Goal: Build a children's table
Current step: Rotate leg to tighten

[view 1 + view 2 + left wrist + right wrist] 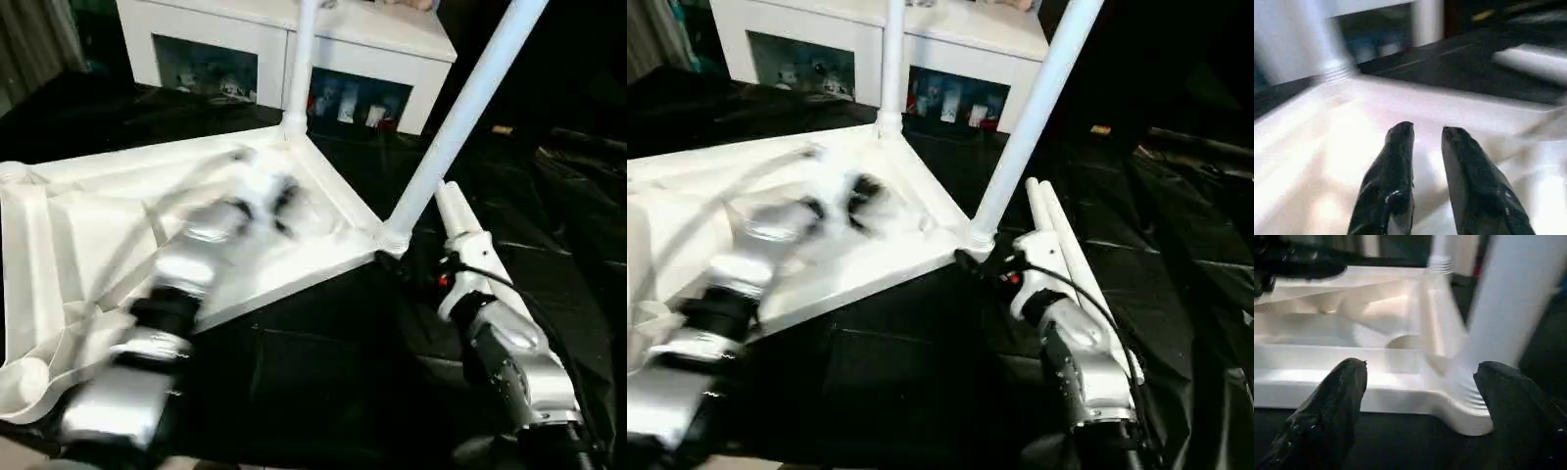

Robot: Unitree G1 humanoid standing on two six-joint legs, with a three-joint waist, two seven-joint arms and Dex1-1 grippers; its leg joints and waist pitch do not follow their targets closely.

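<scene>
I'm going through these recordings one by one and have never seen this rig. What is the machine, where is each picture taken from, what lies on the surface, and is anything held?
This is a humanoid robot with two silver arms, each ending in a two-fingered black end effector. Two pictures come from a stereo camera on its head, looking down over its forearms; the other two come from cameras on the wrists, looking along the fingers.

On the black sheet lies a white tabletop, underside up, ribs showing. Two legs already stand in corner sockets: the far leg and the near leg. Two loose legs lie beside the right arm. A white cabinet stands behind.

The left end effector hangs over the tabletop, fingers slightly apart, holding nothing. The right end effector is open by the near leg's socket, holding nothing.
</scene>
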